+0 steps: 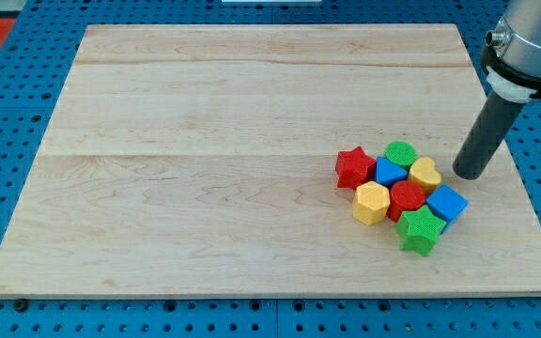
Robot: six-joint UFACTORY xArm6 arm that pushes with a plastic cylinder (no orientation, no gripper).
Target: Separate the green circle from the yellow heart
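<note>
The green circle point(400, 153) sits at the top of a tight cluster of blocks on the wooden board point(205, 141), at the view's right. The yellow heart point(425, 174) lies just to its lower right, touching it. My tip point(470, 175) stands on the board to the right of the yellow heart, a small gap away, and right and a little below the green circle.
The cluster also holds a red star point(353, 166), a blue block point(390, 172), a red block point(406, 199), a yellow hexagon point(371, 203), a blue cube point(447, 203) and a green star point(420, 229). The board's right edge runs close behind my tip.
</note>
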